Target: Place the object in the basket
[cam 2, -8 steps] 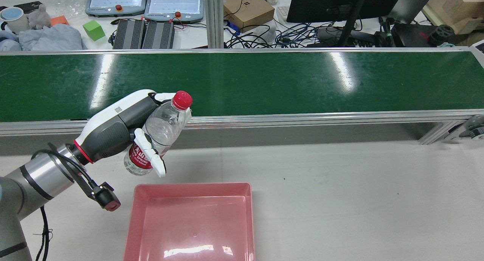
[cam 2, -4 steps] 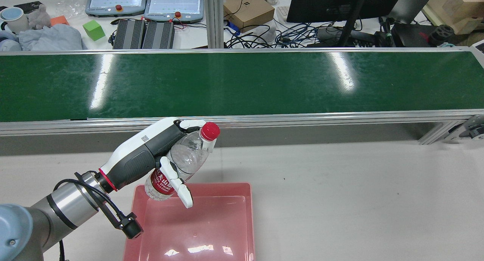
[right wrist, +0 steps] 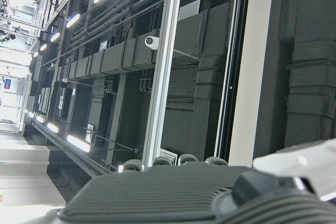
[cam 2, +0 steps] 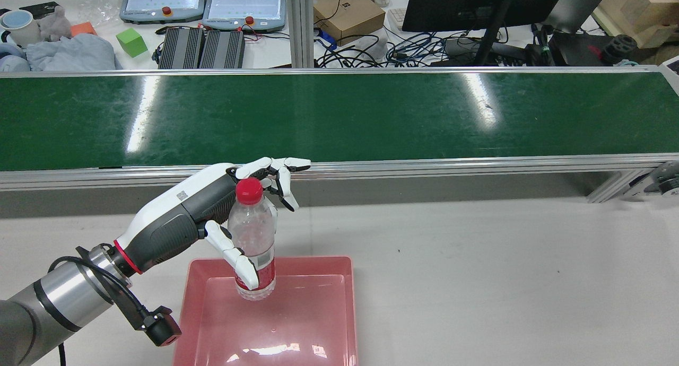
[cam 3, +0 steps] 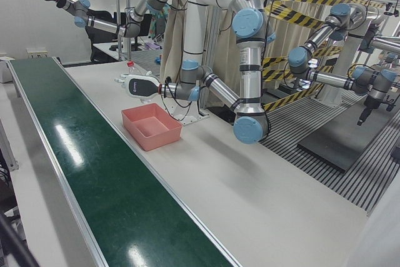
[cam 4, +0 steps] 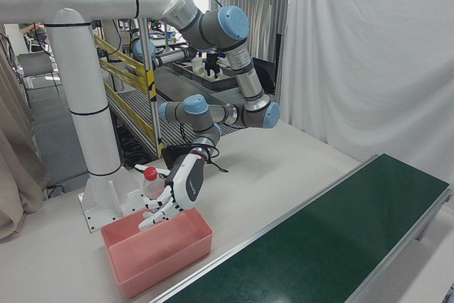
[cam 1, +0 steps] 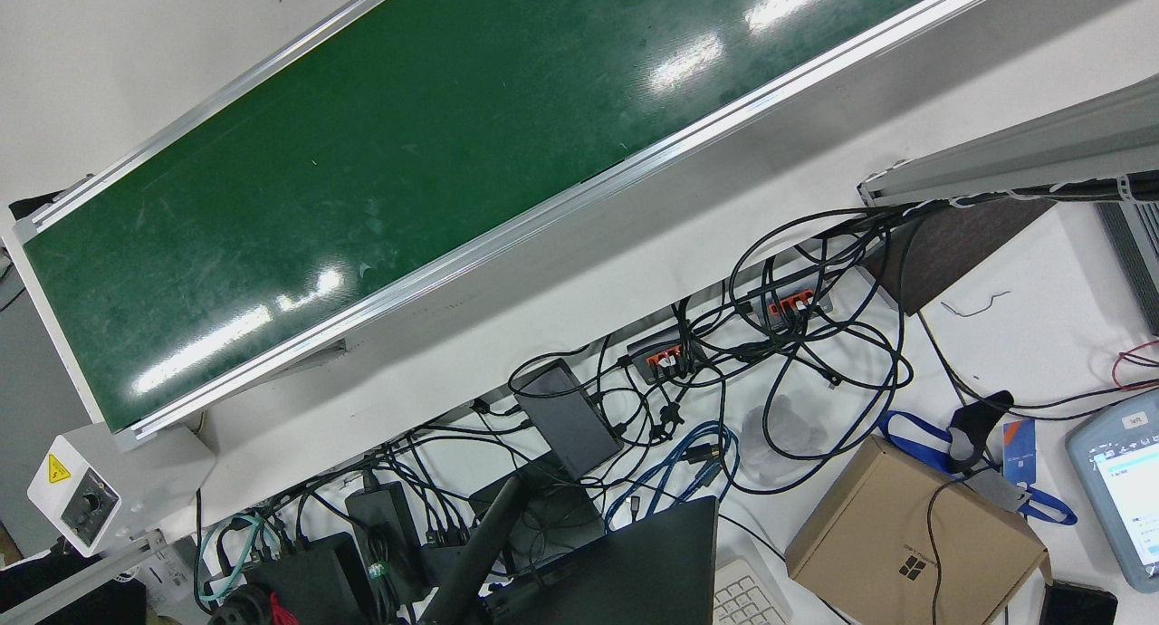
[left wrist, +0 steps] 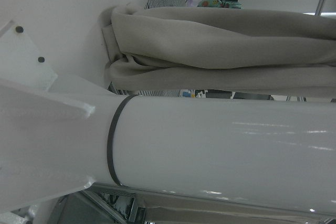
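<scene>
Bottle (cam 2: 254, 241): was tilted in grip above tray edge; now upright, base above pink basket (cam 2: 318, 323). Left hand (cam 2: 212, 217): fingers (cam 2: 281, 170) spread beyond cap, thumb beside label. Release apparently underway; placement nearly complete. Right hand: fingers spread open.

The left hand (cam 2: 212, 207), which a second ago held the bottle (cam 2: 253, 238) tilted in the air before the green belt and short of the pink basket (cam 2: 313, 323), now sits at the same height, further over the basket. The bottle, slanted earlier with its red cap (cam 2: 249, 190) leaning right, hangs upright with its base above the basket near the far wall. The fingers (cam 2: 276, 170), wrapped round the bottle before, spread open past the cap; only the thumb lies against the label.
</scene>
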